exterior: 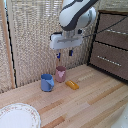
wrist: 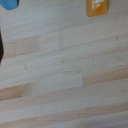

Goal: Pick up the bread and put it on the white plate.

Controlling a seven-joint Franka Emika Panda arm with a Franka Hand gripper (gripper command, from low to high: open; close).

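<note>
Table (exterior: 95,100) first: approach step, nothing gripped. Plate (exterior: 18,116) sits well apart from the toast, toward the exterior view's left. Claw (exterior: 64,54) hangs above, fingers spread, empty. Pink cup (exterior: 60,74) and blue cup (exterior: 47,82) crowd the toast (exterior: 72,84); next move: descend clear of pink cup.

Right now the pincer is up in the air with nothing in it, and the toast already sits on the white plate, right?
Not quite. In the exterior view the toast lies on the wooden tabletop beside the pink cup, far from the white plate. The rest holds: the pincer hangs above the cups with nothing in it.
</note>
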